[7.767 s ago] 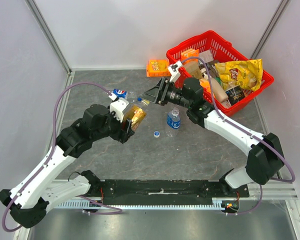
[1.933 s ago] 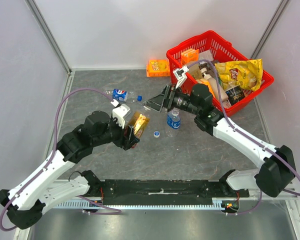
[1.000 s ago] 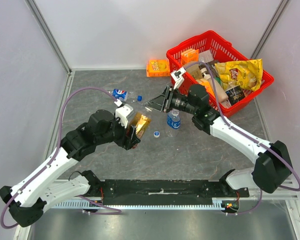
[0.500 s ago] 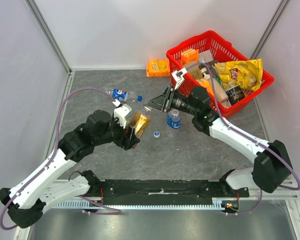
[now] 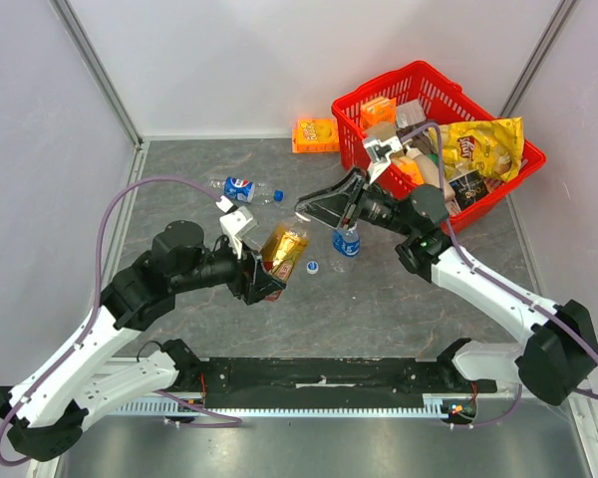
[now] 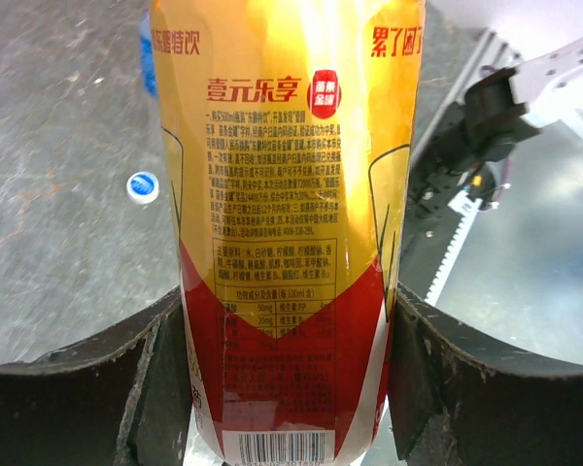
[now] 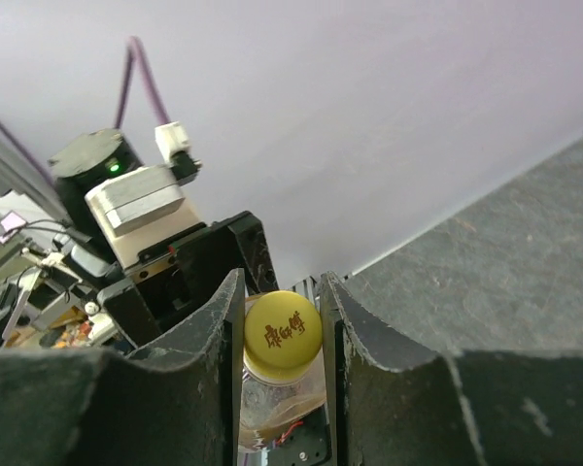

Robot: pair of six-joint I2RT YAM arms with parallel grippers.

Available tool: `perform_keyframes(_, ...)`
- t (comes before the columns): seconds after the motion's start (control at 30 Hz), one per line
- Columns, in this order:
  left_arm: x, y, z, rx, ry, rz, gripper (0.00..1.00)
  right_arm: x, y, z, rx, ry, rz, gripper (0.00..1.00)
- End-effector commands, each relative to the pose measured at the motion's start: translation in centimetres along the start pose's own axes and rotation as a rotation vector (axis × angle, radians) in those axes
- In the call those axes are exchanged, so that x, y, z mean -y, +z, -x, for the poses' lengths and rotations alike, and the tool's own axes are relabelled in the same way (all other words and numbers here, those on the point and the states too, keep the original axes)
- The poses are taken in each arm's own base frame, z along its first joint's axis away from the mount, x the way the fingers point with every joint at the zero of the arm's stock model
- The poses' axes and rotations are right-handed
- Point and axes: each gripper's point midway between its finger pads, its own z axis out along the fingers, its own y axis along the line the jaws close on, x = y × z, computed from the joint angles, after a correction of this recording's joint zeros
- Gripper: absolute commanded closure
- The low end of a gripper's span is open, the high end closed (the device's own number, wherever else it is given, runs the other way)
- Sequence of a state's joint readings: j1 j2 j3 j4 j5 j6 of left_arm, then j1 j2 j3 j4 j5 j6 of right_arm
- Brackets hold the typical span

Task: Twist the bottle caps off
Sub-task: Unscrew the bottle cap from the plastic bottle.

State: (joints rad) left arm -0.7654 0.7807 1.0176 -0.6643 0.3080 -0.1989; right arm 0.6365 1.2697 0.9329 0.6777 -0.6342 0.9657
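Pale walls enclose a mottled grey table (image 5: 199,154), with a red basket (image 5: 498,197) at its far right corner. Left gripper (image 5: 269,271) clamps the amber bottle (image 5: 284,249) above the surface — right gripper (image 5: 304,208) pinches its yellow cap (image 7: 283,337). A whitish cap (image 5: 312,266) lies loose nearby.

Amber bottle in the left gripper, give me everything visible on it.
The amber bottle looks like clear plastic with an amber drink inside, wrapped in a yellow and red label with Chinese print and a barcode near its base. The left gripper clamps its lower body, holding it tilted, neck toward the right gripper, whose fingers appear to pinch its yellow cap, which is on the neck.
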Motion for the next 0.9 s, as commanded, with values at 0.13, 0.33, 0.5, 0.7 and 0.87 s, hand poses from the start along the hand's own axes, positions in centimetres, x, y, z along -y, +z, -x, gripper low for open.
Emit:
perform_keyframes(0.13,5.5,-1.3,4.5,0.133,0.004,-0.270,0.98,-7.2,-1.8,1.4,0.038,-0.211,0.259,1.00)
perform_keyframes(0.33,9.1,-2.9,5.3,0.151,0.025,-0.474,0.98,-9.7,-2.9,1.8,0.067,-0.270,0.354,1.00)
perform_keyframes(0.5,11.5,-4.6,5.8,0.167,0.046,-0.619,0.98,-12.6,-4.2,2.4,0.104,-0.318,0.465,1.00)
perform_keyframes(0.7,12.6,-5.6,6.2,0.177,0.070,-0.690,0.98,-15.3,-5.5,2.6,0.130,-0.352,0.600,1.00)
perform_keyframes(0.87,12.6,-5.3,6.1,0.162,0.065,-0.698,0.98,-16.3,-6.1,2.6,0.143,-0.352,0.664,0.92)
